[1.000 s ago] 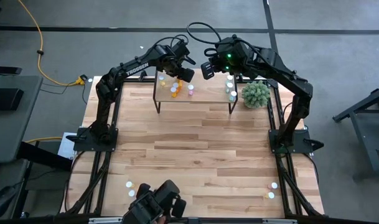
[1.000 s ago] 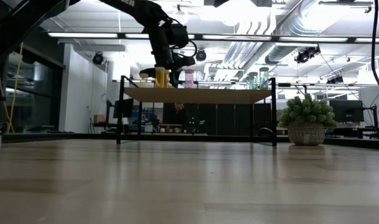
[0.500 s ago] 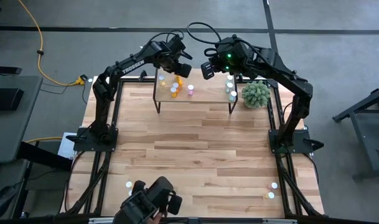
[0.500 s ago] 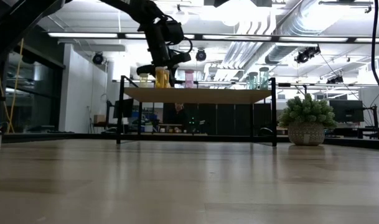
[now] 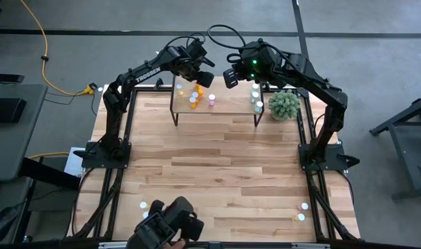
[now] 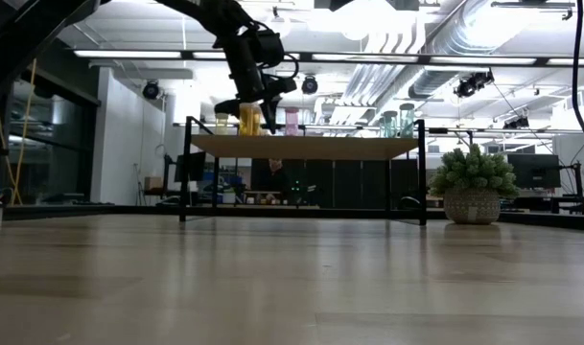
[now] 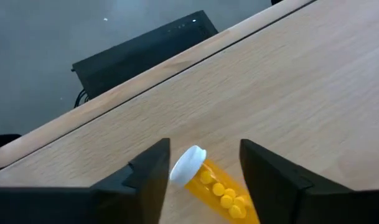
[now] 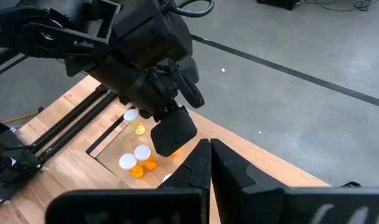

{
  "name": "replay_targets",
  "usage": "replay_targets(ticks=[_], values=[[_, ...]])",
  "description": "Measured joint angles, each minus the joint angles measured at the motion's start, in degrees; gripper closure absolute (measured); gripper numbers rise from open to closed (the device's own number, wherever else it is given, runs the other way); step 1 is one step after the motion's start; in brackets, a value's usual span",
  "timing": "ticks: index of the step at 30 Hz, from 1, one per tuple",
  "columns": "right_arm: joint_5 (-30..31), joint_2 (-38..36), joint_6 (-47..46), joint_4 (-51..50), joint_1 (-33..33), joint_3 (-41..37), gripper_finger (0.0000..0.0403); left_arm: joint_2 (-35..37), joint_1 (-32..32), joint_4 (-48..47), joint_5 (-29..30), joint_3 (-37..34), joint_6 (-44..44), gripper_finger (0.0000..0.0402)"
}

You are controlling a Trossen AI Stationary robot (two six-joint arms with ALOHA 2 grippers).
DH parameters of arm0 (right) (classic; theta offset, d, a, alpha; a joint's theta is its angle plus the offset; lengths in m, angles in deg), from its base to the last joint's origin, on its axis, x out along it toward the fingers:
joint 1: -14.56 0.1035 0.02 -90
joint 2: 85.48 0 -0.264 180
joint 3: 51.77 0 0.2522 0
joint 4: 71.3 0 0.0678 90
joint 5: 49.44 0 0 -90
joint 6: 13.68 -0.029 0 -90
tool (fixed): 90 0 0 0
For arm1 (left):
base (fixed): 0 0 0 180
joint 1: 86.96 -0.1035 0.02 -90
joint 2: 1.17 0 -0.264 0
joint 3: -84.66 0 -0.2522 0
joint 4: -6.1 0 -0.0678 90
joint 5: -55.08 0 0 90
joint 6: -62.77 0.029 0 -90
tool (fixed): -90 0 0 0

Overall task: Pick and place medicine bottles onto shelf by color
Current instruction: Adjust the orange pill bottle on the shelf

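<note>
Four cameras around one worktable.

The high view looks straight down, taking in the whole table [image 5: 217, 166], both arms and the shelf [image 5: 217, 104] at its far end. The low view sits at tabletop height and looks level across the planks to the same shelf [image 6: 306, 146], with the room behind. The left wrist view is close above the shelf top [image 7: 270, 93]. The right wrist view looks from farther off at the shelf's bottles [image 8: 136, 158] and the other arm.
</note>
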Motion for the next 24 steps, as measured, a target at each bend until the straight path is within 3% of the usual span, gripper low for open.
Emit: replay_targets(ticks=[8,24], values=[[0.02,0.0,0.3,0.0,-0.01,0.0,0.0402,0.0,0.0,-1.52,0.87,0.0,-7.27,0.0154],[0.0,0.0,0.04,-0.02,-0.01,0.0,0.0402,-0.52,0.7,-4.18,-0.7,-0.02,-16.98,0.0161]])
